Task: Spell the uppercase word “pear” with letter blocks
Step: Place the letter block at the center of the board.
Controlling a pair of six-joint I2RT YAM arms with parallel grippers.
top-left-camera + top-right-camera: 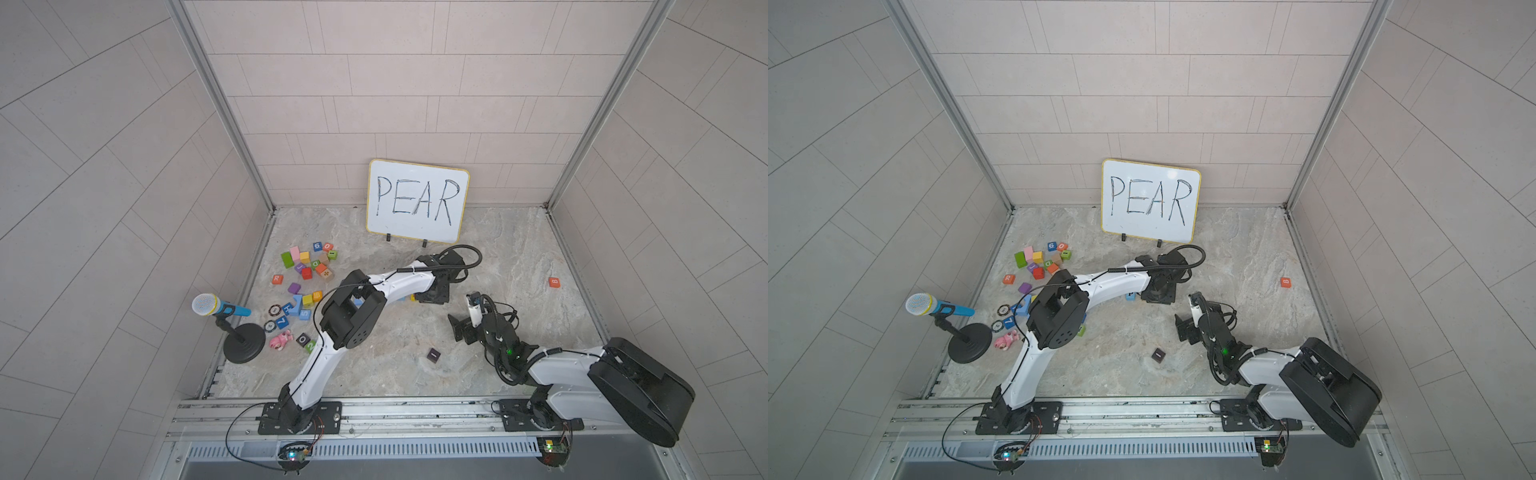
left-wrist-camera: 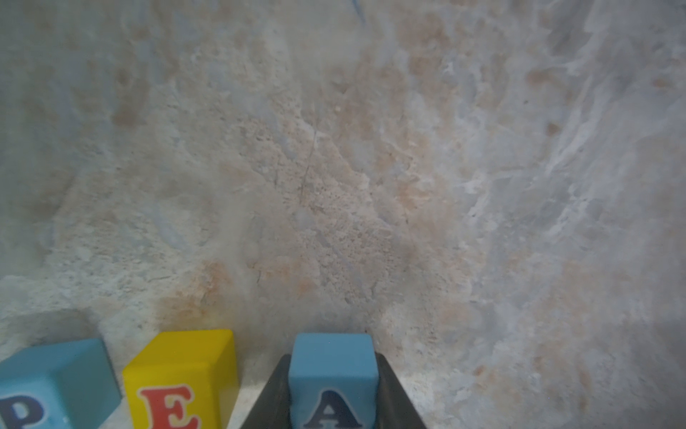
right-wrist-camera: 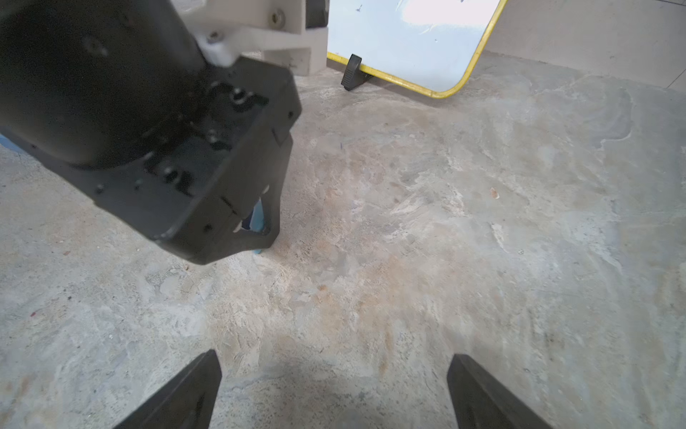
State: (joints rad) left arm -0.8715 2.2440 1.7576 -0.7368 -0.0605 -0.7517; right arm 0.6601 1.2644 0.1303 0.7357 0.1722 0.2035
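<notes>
Blue A block (image 2: 330,375), clamped in the left gripper (image 2: 332,358), sits low in front of the whiteboard (image 1: 417,201), third after the P block (image 2: 55,379) and yellow E block (image 2: 182,375). Next, I judge: let go, then fetch the orange R block (image 1: 277,279), well left of the whiteboard. Right gripper (image 3: 334,367) gapes empty; no containers

3 pale tiled walls (image 1: 374,83) enclose a mottled stone-look floor (image 1: 511,249). Metal posts (image 1: 220,104) run up both back corners. Light is even, soft.
</notes>
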